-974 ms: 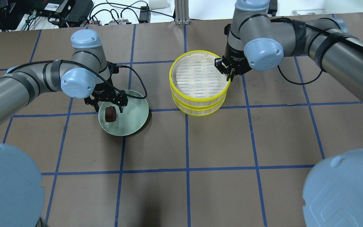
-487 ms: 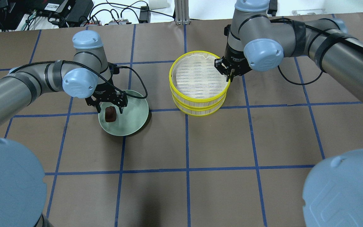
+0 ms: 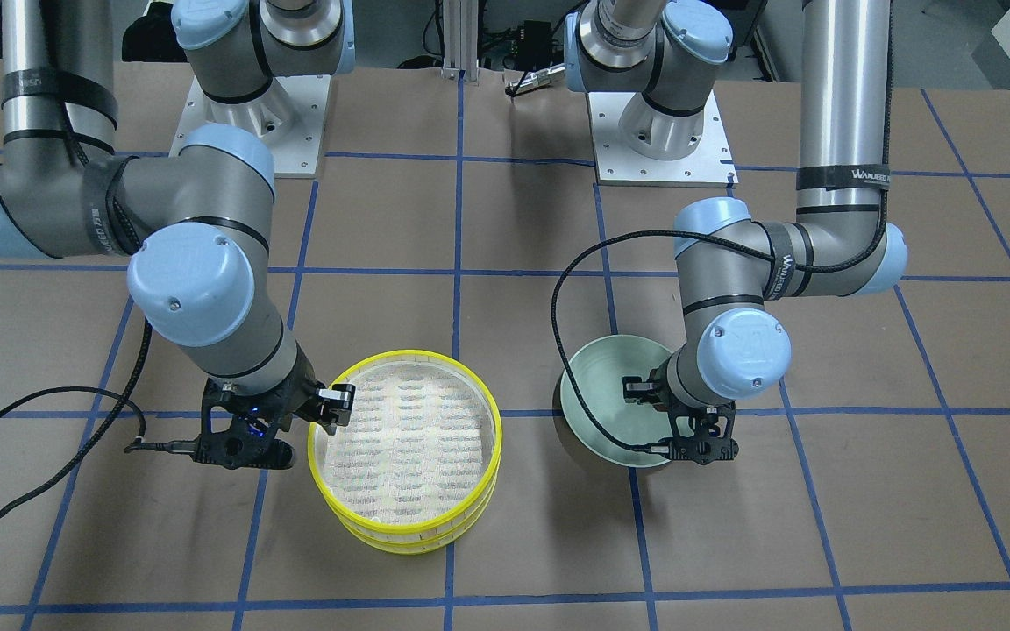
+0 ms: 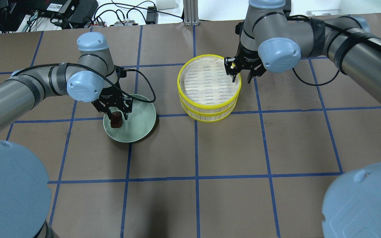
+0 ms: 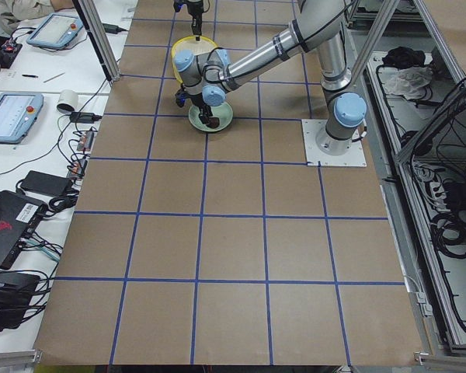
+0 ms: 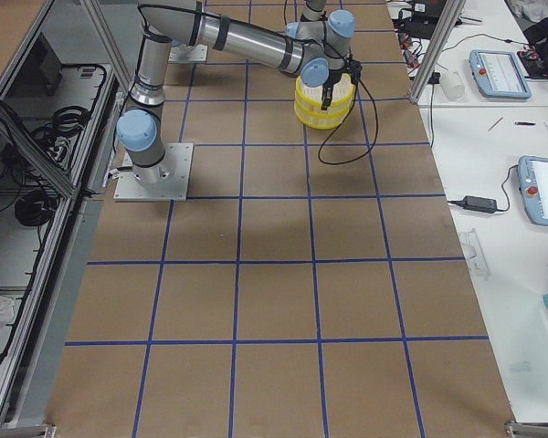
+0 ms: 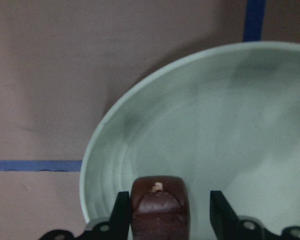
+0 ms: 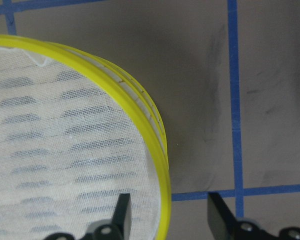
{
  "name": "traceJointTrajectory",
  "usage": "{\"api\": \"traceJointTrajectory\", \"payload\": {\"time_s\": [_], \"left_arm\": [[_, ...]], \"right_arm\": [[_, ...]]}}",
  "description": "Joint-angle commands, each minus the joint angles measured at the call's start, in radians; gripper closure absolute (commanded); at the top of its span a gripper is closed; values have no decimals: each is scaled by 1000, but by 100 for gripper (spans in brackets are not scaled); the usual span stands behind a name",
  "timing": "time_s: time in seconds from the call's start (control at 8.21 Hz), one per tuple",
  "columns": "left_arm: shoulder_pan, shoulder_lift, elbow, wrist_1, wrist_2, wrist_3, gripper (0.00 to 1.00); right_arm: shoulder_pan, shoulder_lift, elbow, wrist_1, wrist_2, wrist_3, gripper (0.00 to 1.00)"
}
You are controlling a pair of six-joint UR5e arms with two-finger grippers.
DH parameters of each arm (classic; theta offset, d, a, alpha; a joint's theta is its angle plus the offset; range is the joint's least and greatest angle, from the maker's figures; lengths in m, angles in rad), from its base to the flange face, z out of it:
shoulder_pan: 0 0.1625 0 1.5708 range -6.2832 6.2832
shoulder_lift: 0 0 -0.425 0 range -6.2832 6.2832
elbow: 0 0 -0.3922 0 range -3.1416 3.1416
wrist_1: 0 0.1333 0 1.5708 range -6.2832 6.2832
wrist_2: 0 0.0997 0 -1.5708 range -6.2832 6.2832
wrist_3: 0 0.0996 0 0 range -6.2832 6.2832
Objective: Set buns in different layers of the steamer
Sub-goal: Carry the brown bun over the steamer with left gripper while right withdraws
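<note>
The dark reddish-brown bun [image 7: 160, 207] lies on the light green plate [image 7: 215, 125], near its rim, well apart from the steamer [image 4: 209, 100]. It is blocky with a glossy, rounded top and a tiny pale fleck on its upper edge.

The left gripper [image 4: 117, 115] is lowered around it with its jaws spread. One finger looks to be touching the bun's side and the other stands off with a clear gap, so nothing is grasped yet. The right gripper [image 8: 168, 205] also hangs unclenched, one finger inside and one outside the yellow rim of the top tray [image 8: 140, 102], which sits stacked on the lower tray.

I judge the step to be the pick-up of this bun while the right arm lets go of the top tray. The next move calls for the left jaws to squeeze evenly, gently enough not to push the bun sideways across the smooth plate. The top tray's woven floor is bare. The pale cream bun shows in no view.
</note>
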Motion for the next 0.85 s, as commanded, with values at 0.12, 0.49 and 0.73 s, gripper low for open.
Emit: {"api": "traceJointTrajectory", "payload": {"time_s": [0.12,0.49,0.73], "left_arm": [[0,14,18,-1,-3,0,100],[-23,67,148,-32,-120,-110,100],[-99,102,225,-29,-172,-223,100]], "right_arm": [[-42,-169,-101,267,-30,-117,0],[-35,-353,-106,458,-47,-142,0],[-30,-353,-104,458,-41,-149,0]]}}
